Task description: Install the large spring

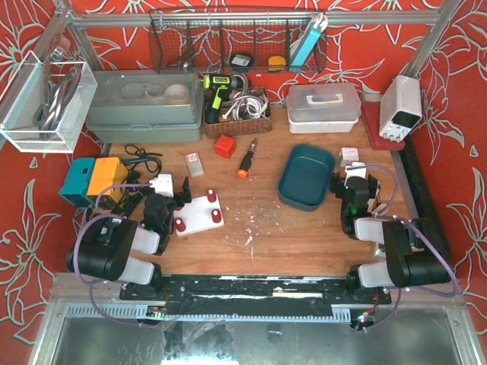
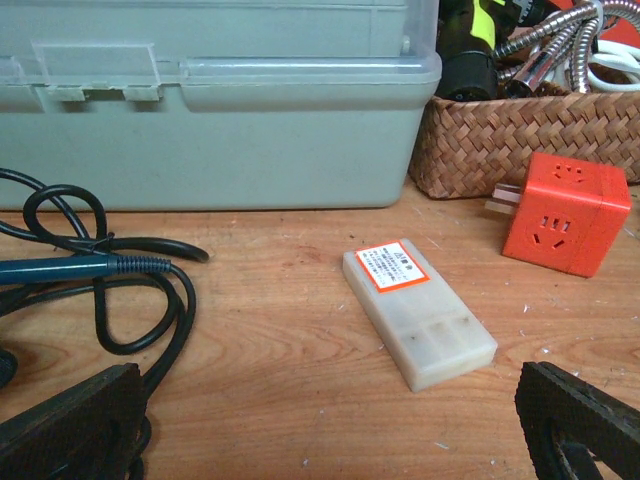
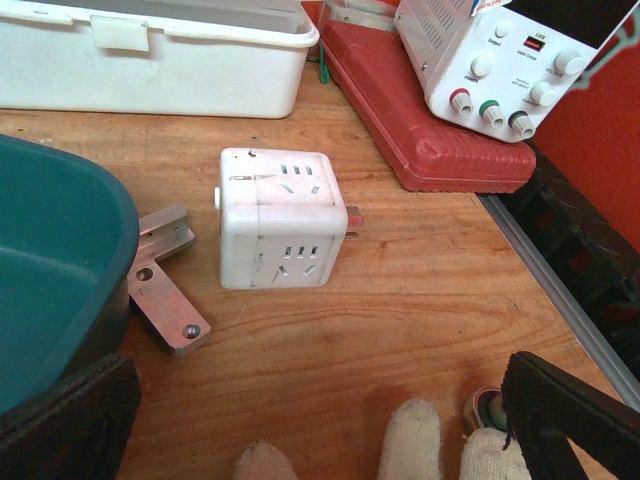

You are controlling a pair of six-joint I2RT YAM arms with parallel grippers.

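I cannot pick out the large spring in any view. A white plate with red posts [image 1: 199, 214] lies on the wooden table just right of my left gripper [image 1: 169, 196]. That gripper [image 2: 330, 420] is open, with bare wood between its fingers. My right gripper [image 1: 355, 181] sits beside the teal bin [image 1: 307, 176] and is also open [image 3: 320, 420]. White knitted fingertips, like a glove [image 3: 412, 440], show at the bottom of the right wrist view. A small round thing with a red rim [image 3: 487, 404] is half hidden beside them.
Ahead of the left gripper are a pale labelled box [image 2: 417, 311], a red socket cube [image 2: 565, 212], black cables [image 2: 120, 290], a grey plastic case [image 2: 210, 100] and a wicker basket [image 2: 520, 140]. Ahead of the right gripper are a white socket cube [image 3: 280, 216], an aluminium bracket [image 3: 165, 300] and a power supply [image 3: 500, 60].
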